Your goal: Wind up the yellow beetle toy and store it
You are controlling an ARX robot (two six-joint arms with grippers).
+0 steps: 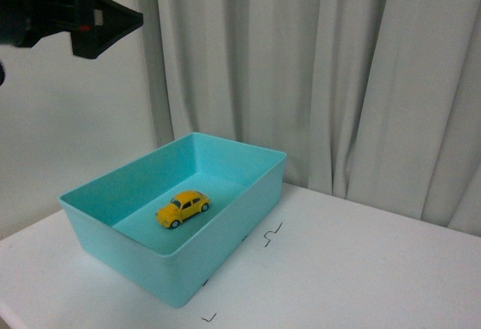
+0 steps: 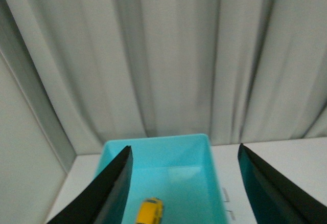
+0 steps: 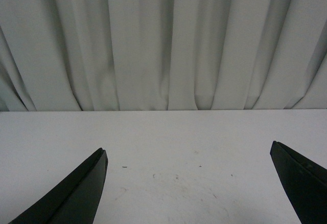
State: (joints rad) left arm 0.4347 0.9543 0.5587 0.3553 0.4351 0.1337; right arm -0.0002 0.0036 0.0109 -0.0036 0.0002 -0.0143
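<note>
Resting in teal bin (image 1: 225, 216), yellow beetle toy (image 1: 183, 208), left tool (image 2: 181, 188) wide open (empty), right tool (image 3: 186, 183) likewise, seeing only table (image 3: 163, 142).

Only the bin's (image 1: 225, 227) walls ring the yellow beetle toy (image 1: 183, 208); open above.

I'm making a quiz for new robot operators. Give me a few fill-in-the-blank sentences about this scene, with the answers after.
1. The yellow beetle toy sits inside the ____ bin.
2. The bin rests on a ____ table.
3. The left gripper is open and holds ____.
4. Behind the table hangs a pale ____.

Answers: teal; white; nothing; curtain
</note>
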